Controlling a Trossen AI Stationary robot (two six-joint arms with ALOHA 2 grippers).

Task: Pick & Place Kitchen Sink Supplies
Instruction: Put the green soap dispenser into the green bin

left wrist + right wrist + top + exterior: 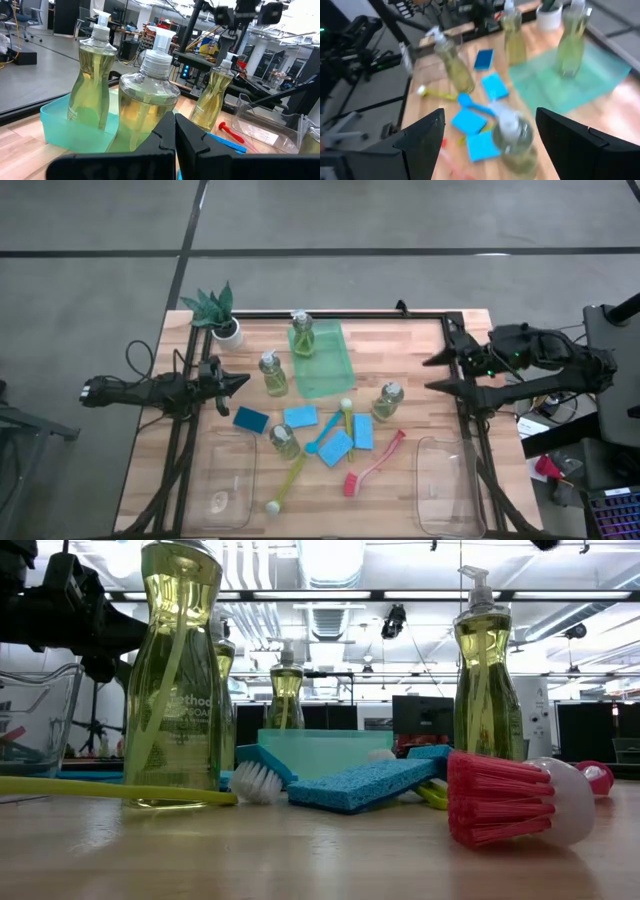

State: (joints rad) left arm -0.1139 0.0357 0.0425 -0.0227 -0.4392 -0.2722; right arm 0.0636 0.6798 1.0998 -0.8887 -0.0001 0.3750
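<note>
Right gripper (432, 374) hangs spread at the worktop's right edge; left gripper (240, 380) is pressed together (empty). One bottle (302, 334) stands in the green tray (335, 370); sponges (300, 417) and brushes (372, 466) remain mid-worktop

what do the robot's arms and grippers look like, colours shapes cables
Both arms are black with chunky jointed housings. The left gripper ends in two slim, pointed black fingers, with a black cable looping off the arm behind it. The right gripper has two longer, flat wedge-shaped black fingers; a small green light glows on its wrist housing, and cables trail toward the table's edge. No markings are readable.
</note>
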